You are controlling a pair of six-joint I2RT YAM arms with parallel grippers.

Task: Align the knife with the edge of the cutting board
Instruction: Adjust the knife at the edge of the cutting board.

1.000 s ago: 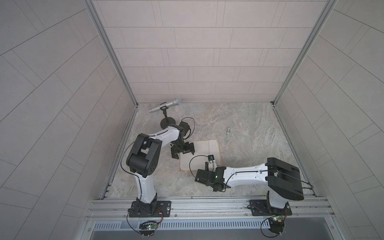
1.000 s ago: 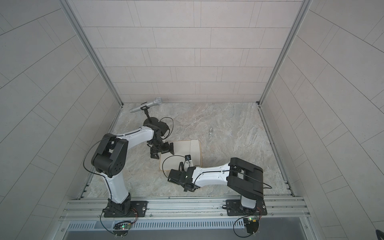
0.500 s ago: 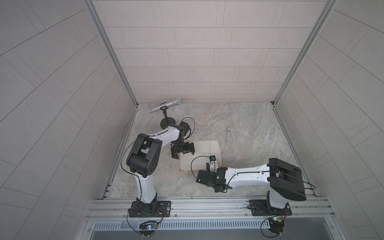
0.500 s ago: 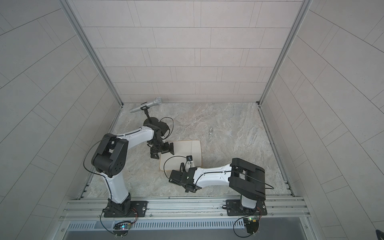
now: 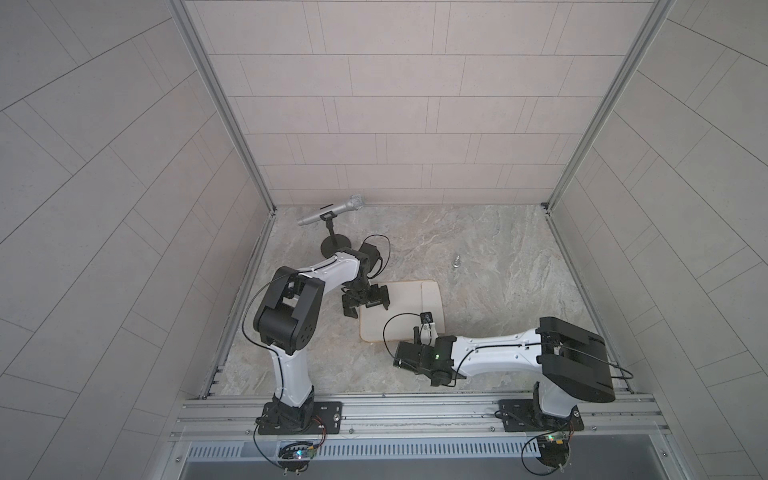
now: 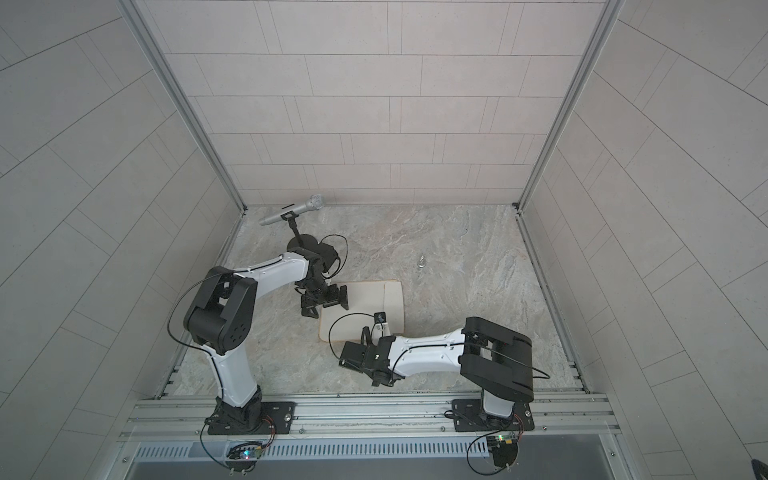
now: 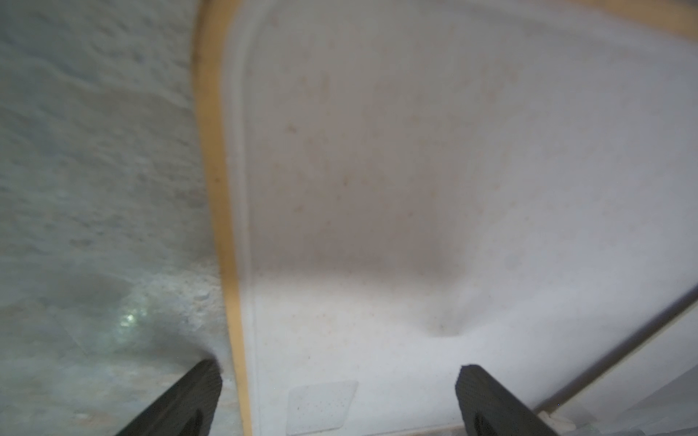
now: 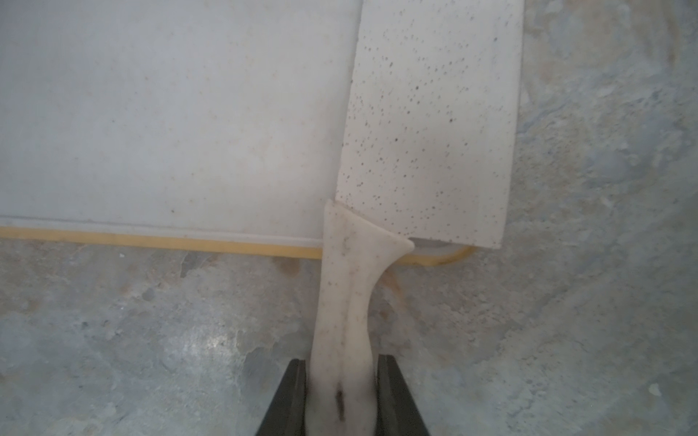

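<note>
Your right gripper (image 8: pixel 342 377) is clenched on the handle of the knife (image 8: pixel 426 124), whose blade lies flat over one side edge of the cutting board (image 8: pixel 170 113), while your left gripper (image 7: pixel 340 381) hangs spread wide and empty, astride the board's tan rim on the side away from the knife.

silver microphone (image 5: pixel 332 210) on black stand (image 5: pixel 334 246) at back, small metal piece (image 5: pixel 456 262) on marbled tabletop (image 5: pixel 498 291)

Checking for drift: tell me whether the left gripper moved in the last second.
No. The left gripper sits open over the same corner of the cutting board as before.
</note>
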